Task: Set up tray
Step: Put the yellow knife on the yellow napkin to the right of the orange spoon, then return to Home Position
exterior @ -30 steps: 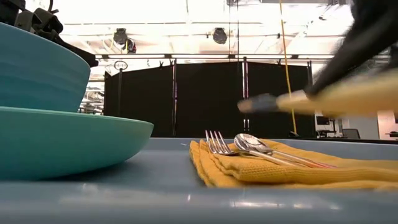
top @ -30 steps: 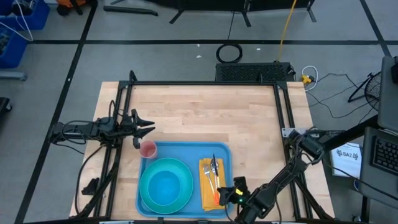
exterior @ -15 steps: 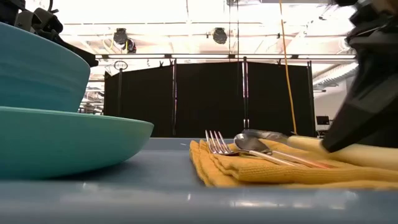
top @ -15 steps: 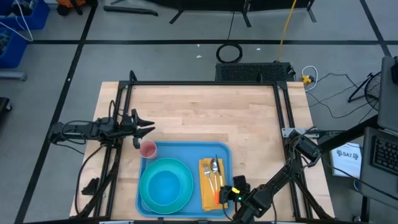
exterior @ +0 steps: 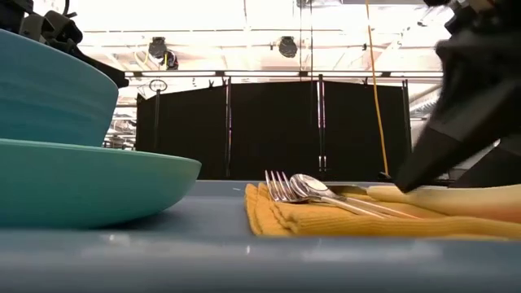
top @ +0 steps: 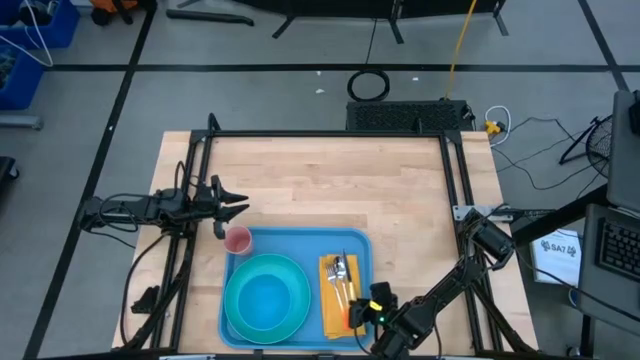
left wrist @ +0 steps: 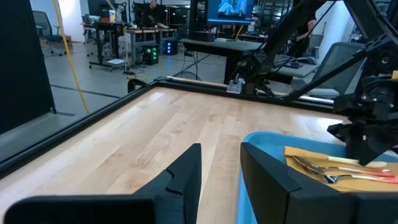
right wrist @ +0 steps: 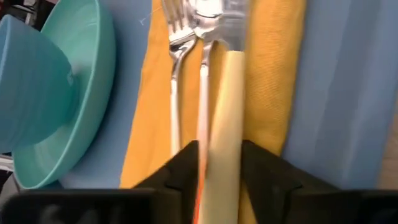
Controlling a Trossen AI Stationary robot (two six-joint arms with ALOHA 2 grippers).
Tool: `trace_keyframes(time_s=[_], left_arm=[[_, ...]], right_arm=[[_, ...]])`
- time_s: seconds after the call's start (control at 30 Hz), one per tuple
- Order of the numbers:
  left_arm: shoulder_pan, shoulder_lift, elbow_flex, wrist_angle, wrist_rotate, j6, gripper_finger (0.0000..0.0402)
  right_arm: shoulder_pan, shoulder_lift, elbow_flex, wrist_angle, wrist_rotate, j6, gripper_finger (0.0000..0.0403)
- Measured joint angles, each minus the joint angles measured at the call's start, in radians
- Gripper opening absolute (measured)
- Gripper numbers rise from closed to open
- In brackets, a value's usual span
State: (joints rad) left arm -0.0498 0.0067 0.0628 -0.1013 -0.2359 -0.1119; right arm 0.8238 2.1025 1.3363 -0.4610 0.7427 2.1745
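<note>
Starting on your left, the left gripper (top: pixel 236 208) is hovering over the wooden table (top: pixel 330 180) just beyond the tray's far left corner, and it has not shifted over the last second; its fingers are standing narrowly parted with nothing between them. Next to it, the pink cup (top: pixel 238 240) is sitting in that corner of the light-blue tray (top: pixel 290 238), which is lying along the table's near edge. Moving right, the teal bowl (top: pixel 266 297) is resting on its plate (exterior: pixel 122 175). Further right, the yellow napkin (top: pixel 333 300) is carrying the fork (exterior: pixel 281 189) and spoon (exterior: pixel 309 185). A second ago the cream-handled knife (right wrist: pixel 224 137) was hanging above the napkin; now it is lying flat beside the spoon. The right gripper (top: pixel 372 312) is sitting low at the napkin's near end, its fingers straddling the handle and, as far as you can judge, loosening off it. That suggests the cutlery is placed and your tray is nearly set.
</note>
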Motion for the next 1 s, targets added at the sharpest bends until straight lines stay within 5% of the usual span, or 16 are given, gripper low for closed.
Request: trace_keyframes(time_s=[0.23, 0.57, 1.0], left_arm=[[0.000, 0.000, 0.000, 0.000, 0.000, 0.000, 0.0115], [0.000, 0.000, 0.000, 0.000, 0.000, 0.000, 0.0115], [0.000, 0.000, 0.000, 0.000, 0.000, 0.000, 0.0115]], right_arm=[[0.000, -0.009, 0.000, -0.049, -0.008, -0.014, 0.0179], [0.001, -0.082, -0.006, -0.167, -0.031, -0.118, 0.0163], [-0.110, -0.130, -0.004, -0.140, -0.024, -0.447, 0.0161]])
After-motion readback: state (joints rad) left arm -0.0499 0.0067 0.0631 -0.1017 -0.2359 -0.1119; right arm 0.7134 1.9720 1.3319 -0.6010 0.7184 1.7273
